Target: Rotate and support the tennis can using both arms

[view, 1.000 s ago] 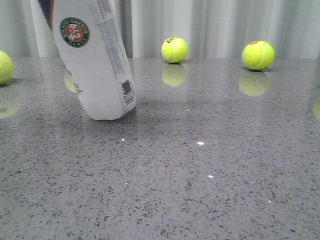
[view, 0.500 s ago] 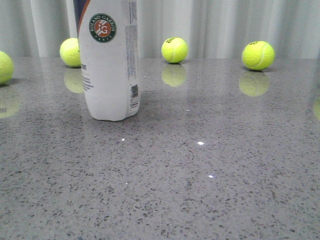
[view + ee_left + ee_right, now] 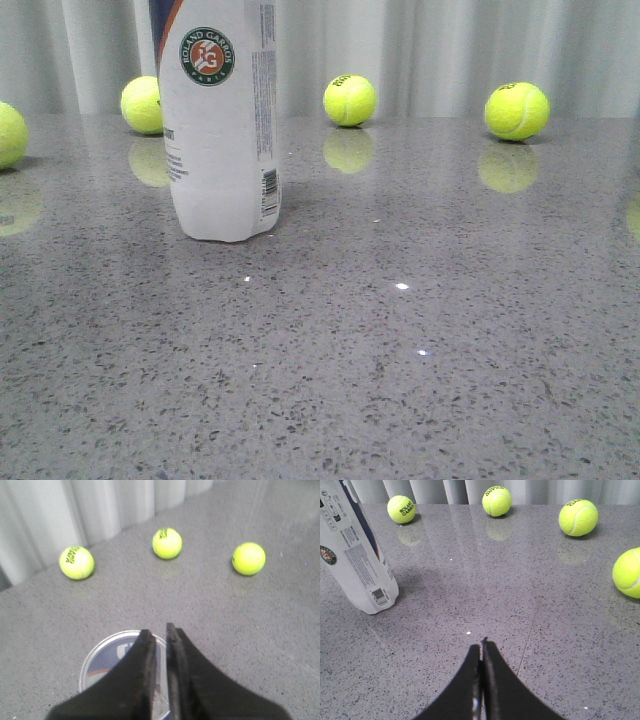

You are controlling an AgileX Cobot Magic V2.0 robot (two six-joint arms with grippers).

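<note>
The tennis can (image 3: pixel 220 140) stands upright on the grey table at the left, white with the Roland Garros badge and a barcode; its top is cut off in the front view. In the left wrist view my left gripper (image 3: pixel 160 628) hangs over the can's silver-rimmed top (image 3: pixel 105 655), its jaws nearly together with a thin gap and nothing between them. Whether it touches the lid I cannot tell. My right gripper (image 3: pixel 481 644) is shut and empty above bare table, well to the can's (image 3: pixel 360 565) right. Neither gripper shows in the front view.
Yellow-green tennis balls lie along the back of the table: one behind the can (image 3: pixel 142 104), one at the middle (image 3: pixel 349 100), one at the right (image 3: pixel 516 110), one at the far left edge (image 3: pixel 8 134). Another ball (image 3: pixel 628 572) lies at the far right. A pale curtain closes the back.
One second ago the can leaned with its top to the left; it has swung upright and has stood almost still for the last half second.
</note>
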